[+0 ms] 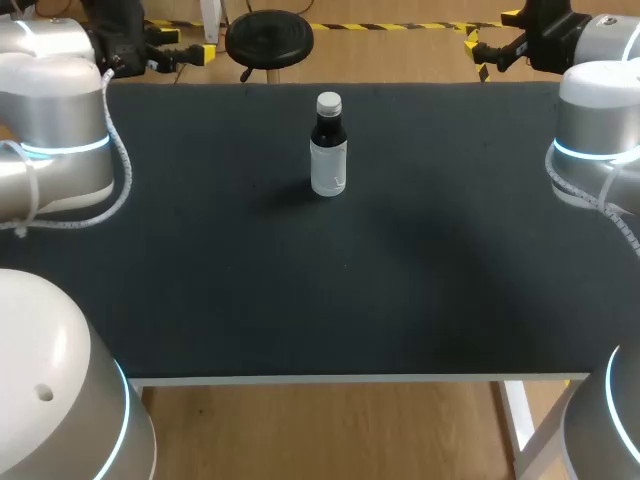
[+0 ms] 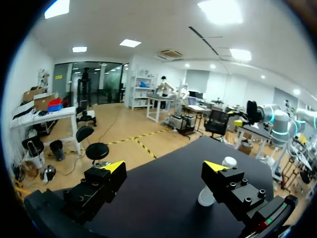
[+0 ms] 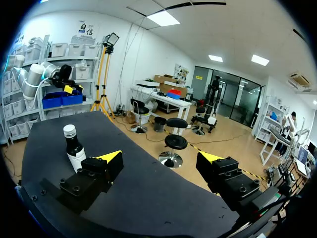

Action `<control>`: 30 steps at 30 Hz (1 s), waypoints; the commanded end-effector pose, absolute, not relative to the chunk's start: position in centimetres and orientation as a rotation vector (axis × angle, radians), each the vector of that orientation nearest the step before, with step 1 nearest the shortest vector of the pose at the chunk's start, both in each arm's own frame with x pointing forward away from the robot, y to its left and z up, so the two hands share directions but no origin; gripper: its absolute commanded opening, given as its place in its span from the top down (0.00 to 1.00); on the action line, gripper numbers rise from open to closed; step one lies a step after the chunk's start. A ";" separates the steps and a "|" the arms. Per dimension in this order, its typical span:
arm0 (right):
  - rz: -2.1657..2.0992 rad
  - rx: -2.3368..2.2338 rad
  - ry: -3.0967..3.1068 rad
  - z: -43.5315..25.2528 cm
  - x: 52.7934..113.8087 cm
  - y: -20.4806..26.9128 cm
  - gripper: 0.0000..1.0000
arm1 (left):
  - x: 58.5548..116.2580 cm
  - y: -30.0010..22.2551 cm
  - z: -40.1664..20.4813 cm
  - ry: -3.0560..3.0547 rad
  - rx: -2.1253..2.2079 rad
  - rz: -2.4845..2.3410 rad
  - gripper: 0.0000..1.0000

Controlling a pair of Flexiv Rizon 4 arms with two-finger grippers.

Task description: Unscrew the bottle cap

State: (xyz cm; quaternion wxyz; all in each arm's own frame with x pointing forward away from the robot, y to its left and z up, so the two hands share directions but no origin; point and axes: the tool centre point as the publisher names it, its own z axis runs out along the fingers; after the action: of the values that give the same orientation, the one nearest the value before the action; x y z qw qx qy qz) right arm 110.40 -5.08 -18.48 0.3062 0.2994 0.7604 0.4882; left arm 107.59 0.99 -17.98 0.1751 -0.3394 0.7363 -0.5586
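Note:
A small bottle with dark contents, a white label and a white cap stands upright on the black table, at the far middle. My left gripper hovers open past the far left corner, well away from the bottle. My right gripper is open at the far right corner, also apart from it. In the left wrist view the open gripper holds nothing, and the bottle is partly hidden behind one finger. In the right wrist view the bottle stands beyond one finger of the open, empty gripper.
My arms' thick silver links stand over the table's left side and right side, and more links fill the near corners. Nothing but the bottle stands on the black surface. The white front edge runs across the near side.

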 end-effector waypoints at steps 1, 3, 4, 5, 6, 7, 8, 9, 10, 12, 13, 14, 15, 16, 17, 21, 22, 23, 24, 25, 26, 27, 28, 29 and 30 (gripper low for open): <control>1.292 0.792 2.013 -18.5 110.4 -5.1 0.00 | 107.4 1.2 -18.7 2.156 -0.756 -1.700 0.00; 1.292 0.792 2.013 -18.5 110.4 -5.1 0.00 | 107.2 0.7 -19.1 2.200 -0.673 -1.756 0.00; 1.292 0.792 2.013 -18.5 110.4 -5.1 0.00 | 107.2 0.4 -19.3 2.220 -0.624 -1.785 0.00; 1.292 0.792 2.013 -18.5 110.4 -5.1 0.00 | 107.1 0.4 -19.6 2.224 -0.588 -1.825 0.00; 1.292 0.792 2.013 -18.5 110.4 -5.1 0.00 | 106.9 0.3 -19.8 2.231 -0.540 -1.859 0.00; 1.292 0.792 2.013 -18.5 110.4 -5.1 0.00 | 106.7 0.1 -20.0 2.235 -0.494 -1.897 0.00; 1.292 0.792 2.013 -18.5 110.4 -5.1 0.00 | 106.5 -0.2 -20.2 2.241 -0.443 -1.935 0.00; 1.292 0.792 2.013 -18.5 110.4 -5.1 0.00 | 106.4 -0.2 -20.4 2.252 -0.398 -1.971 0.00; 1.292 0.792 2.013 -18.5 110.4 -5.1 0.00 | 106.4 -0.3 -20.6 2.256 -0.352 -2.003 0.00; 1.292 0.792 2.013 -18.5 110.4 -5.1 0.00 | 105.9 -0.8 -21.0 2.265 -0.264 -2.071 0.00; 1.292 0.792 2.013 -18.5 110.4 -5.1 0.00 | 105.7 -0.9 -21.1 2.268 -0.241 -2.068 0.00; 1.292 0.792 2.013 -18.5 110.4 -5.1 0.00 | 105.5 -1.2 -21.3 2.274 -0.212 -2.078 0.00; 1.292 0.792 2.013 -18.5 110.4 -5.1 0.00 | 105.4 -1.4 -21.4 2.272 -0.192 -2.095 0.00; 1.292 0.792 2.013 -18.5 110.4 -5.1 0.00 | 105.2 -1.6 -21.6 2.271 -0.173 -2.106 0.00; 1.292 0.792 2.013 -18.5 110.4 -5.1 0.00 | 105.1 -1.9 -21.7 2.264 -0.146 -2.130 0.00; 1.292 0.792 2.013 -18.5 110.4 -5.1 0.00 | 105.0 -2.7 -22.5 2.240 -0.105 -2.189 0.00; 1.292 0.792 2.013 -18.5 110.4 -5.1 0.00 | 105.1 -2.9 -22.7 2.239 -0.118 -2.191 0.00; 1.292 0.792 2.013 -18.5 110.4 -5.1 0.00 | 105.1 -3.3 -22.8 2.236 -0.110 -2.201 0.00; 1.292 0.792 2.013 -18.5 110.4 -5.1 0.00 | 105.1 -3.6 -23.0 2.240 -0.100 -2.204 0.00; 1.292 0.792 2.013 -18.5 110.4 -5.1 0.00 | 105.0 -4.1 -23.1 2.248 -0.092 -2.208 0.00; 1.292 0.792 2.013 -18.5 110.4 -5.1 0.00 | 105.0 -4.5 -23.2 2.258 -0.075 -2.221 0.00; 1.292 0.792 2.013 -18.5 110.4 -5.1 0.00 | 105.0 -4.9 -23.3 2.262 -0.071 -2.224 0.00; 1.292 0.792 2.013 -18.5 110.4 -5.1 0.00 | 105.0 -5.2 -23.4 2.267 -0.069 -2.221 0.00; 1.292 0.792 2.013 -18.5 110.4 -5.1 0.00 | 104.9 -5.5 -23.5 2.281 -0.051 -2.220 0.00; 1.292 0.792 2.013 -18.5 110.4 -5.1 0.00 | 104.9 -5.8 -23.6 2.284 -0.044 -2.221 0.00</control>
State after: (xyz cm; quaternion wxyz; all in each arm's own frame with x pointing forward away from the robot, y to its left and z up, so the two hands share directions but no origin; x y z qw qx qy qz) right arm 110.40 -5.06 -18.48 0.3062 0.2993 0.7605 0.4882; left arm 104.08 -5.09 -23.14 0.0147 -0.0512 0.7186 -0.6934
